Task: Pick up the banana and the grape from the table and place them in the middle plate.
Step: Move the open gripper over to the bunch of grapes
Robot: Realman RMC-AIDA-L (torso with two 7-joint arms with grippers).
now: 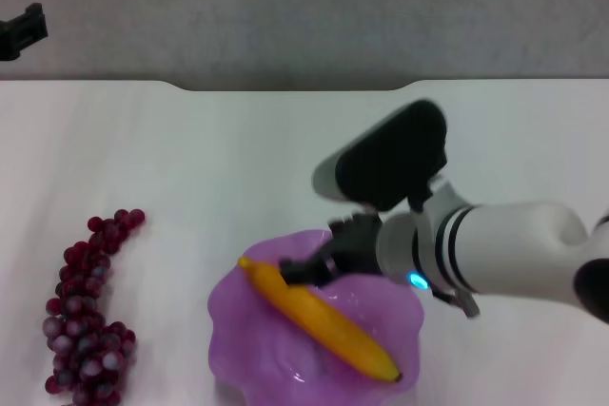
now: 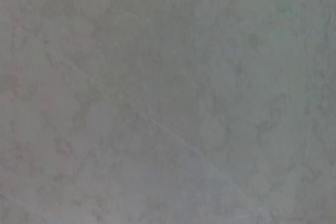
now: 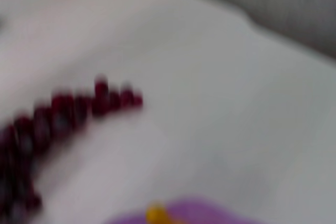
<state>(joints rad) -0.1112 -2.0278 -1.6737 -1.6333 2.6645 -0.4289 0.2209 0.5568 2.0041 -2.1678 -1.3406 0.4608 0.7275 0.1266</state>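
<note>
A: Nearest us, the middle plate (image 1: 238, 330), translucent purple with a wavy scalloped rim, already holds the banana (image 1: 324, 322). Why does it lie slantwise?

B: We judge it is about as long as the plate is wide, so it spans the bowl, one end near the far rim. It looks smooth, curved and orange-yellow.

A: And our right hand (image 1: 319, 268)?

B: It hovers at the banana's far end, over the plate's far rim; its dark fingers are wide apart, not clamped on the fruit.

A: The grape (image 1: 86, 316)?

B: A long knobbly bunch of dark red beads, on the white surface (image 1: 238, 159) well left of the plate, untouched.

A: Farther back?

B: Our left hand (image 1: 24, 30) is parked beyond the far edge; we cannot tell its fingers.
</note>
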